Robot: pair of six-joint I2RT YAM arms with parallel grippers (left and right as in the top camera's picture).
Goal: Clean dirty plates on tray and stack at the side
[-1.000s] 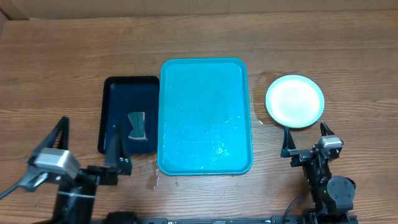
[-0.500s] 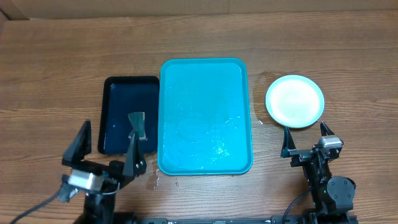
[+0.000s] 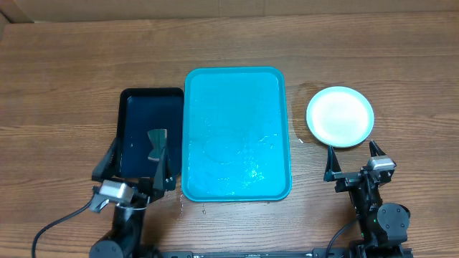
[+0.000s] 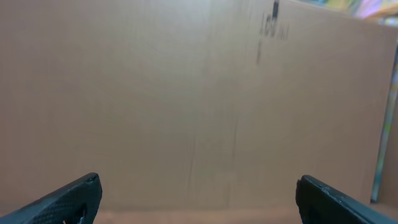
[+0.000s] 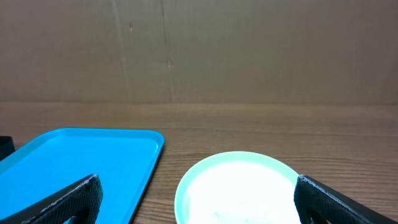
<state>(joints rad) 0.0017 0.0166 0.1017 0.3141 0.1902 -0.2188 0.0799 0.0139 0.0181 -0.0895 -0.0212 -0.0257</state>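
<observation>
Now: plates (image 3: 340, 116) just ahead of right end effector (image 3: 351, 152), spread wide, empty; left end effector (image 3: 138, 147) likewise.

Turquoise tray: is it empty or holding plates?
Empty: the tray shows only its bare, wet surface; the visible plate lies outside it.

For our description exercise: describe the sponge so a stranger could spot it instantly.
Find the big turquoise tray mid-table; a smaller black tray sits just left of it. In that tray's right half, toward the robot, lies the sponge, the only grey, pinch-waisted thing there.
</observation>
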